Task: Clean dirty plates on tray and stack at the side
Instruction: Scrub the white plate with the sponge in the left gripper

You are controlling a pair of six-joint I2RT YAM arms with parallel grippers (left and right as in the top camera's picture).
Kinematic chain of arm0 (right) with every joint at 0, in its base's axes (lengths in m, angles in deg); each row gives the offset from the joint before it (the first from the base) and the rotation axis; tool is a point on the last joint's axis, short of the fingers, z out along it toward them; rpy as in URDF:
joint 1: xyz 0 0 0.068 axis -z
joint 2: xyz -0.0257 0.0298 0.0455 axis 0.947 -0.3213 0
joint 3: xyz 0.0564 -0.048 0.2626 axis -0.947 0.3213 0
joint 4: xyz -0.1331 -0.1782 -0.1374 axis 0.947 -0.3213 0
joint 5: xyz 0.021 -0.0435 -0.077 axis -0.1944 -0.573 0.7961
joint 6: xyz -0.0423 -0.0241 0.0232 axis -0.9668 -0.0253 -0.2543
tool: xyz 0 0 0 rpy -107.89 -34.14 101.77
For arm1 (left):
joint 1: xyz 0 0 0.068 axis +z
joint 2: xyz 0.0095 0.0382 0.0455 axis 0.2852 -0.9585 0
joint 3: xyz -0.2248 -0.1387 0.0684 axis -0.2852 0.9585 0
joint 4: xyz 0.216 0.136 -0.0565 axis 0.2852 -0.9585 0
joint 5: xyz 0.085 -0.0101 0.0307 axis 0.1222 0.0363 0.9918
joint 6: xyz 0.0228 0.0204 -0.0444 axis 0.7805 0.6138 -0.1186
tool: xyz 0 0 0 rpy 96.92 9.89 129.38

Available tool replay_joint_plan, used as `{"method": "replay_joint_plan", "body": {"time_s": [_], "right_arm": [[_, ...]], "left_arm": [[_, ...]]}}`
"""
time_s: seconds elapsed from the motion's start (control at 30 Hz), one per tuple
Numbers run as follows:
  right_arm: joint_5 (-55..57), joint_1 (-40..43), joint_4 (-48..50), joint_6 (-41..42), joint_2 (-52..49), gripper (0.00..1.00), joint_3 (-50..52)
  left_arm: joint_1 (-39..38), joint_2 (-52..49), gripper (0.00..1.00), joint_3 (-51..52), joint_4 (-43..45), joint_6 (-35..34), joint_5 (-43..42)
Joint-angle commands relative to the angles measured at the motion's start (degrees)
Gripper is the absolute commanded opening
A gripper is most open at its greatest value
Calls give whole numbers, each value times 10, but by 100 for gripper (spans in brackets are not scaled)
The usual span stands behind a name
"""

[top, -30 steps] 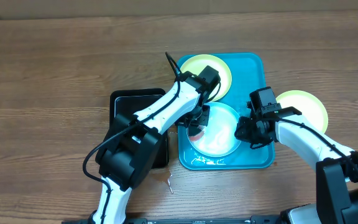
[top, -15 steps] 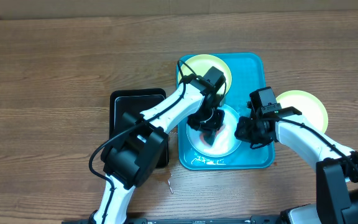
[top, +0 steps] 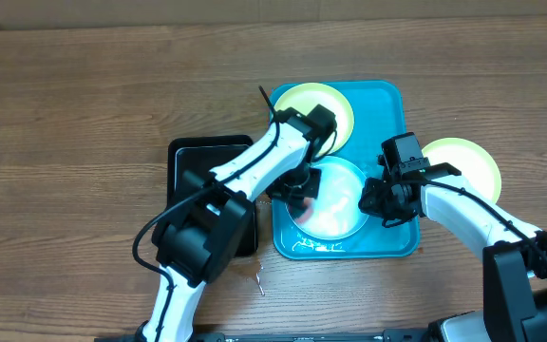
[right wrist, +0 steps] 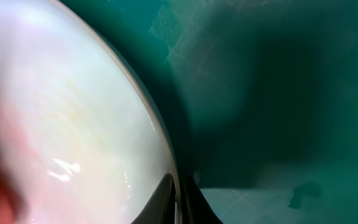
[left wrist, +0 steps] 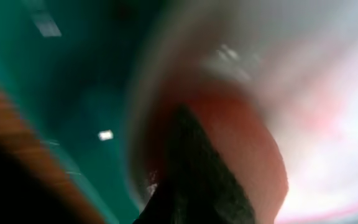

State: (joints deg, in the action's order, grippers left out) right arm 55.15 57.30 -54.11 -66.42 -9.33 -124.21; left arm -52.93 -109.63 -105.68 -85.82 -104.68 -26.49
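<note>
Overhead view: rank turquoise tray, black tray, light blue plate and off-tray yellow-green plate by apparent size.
1. turquoise tray
2. black tray, partly covered
3. light blue plate and yellow-green plate look alike; both partly covered

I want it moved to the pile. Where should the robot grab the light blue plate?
The light blue plate lies flat in the tray, too wide to span, so pinch its thin rim at the right edge, coming from the right, where the right gripper sits. The left gripper covers its left side.
</note>
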Motion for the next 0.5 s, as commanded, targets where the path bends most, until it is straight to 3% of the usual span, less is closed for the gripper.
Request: {"method": "replay_joint_plan", "body": {"time_s": [0.0,0.1,0.27,0.47], "right_arm": [[29,0,-4,0,-2,5,4],[29,0,-3,0,-2,5,4],[29,0,-2,1,-2,5,4],[29,0,-2,1,-2,5,4]], "left_arm": [[19,-13,4,-26,13,-40,120],[16,-13,4,-32,48,-23,92],[-7,-17,4,-31,106,26,-23],[-43,-27,4,-28,120,56,-136]]}}
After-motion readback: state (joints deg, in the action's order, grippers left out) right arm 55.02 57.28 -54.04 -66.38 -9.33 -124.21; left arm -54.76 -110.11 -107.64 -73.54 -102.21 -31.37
